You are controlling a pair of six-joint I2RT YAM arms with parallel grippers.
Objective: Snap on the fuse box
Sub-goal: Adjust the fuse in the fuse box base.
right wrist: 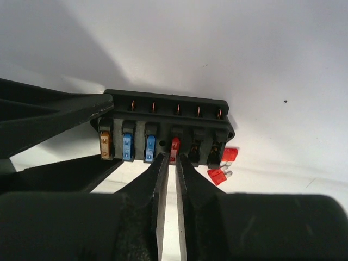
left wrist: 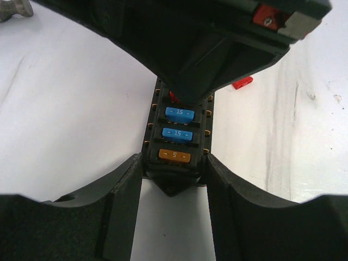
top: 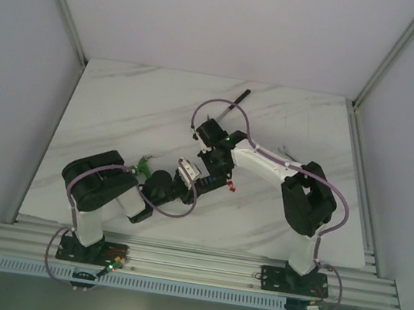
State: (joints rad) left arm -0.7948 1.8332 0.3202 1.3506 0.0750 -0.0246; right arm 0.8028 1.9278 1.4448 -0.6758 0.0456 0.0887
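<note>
Fuse-seating step: left end effector [left wrist: 175, 169] clamped on one end of the fuse box [left wrist: 176, 136] at mid-table [top: 120, 111], right end effector [right wrist: 172, 159] just letting go of a red fuse [right wrist: 174, 145] at the fourth slot; next, I'd judge, a straight push until seated.

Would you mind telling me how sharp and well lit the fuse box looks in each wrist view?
Left wrist: fuse box sharp, numbers legible, far end shaded under the right fingers. Right wrist: fuse box crisp, released red fuse vivid, right fingers dark and soft.
</note>
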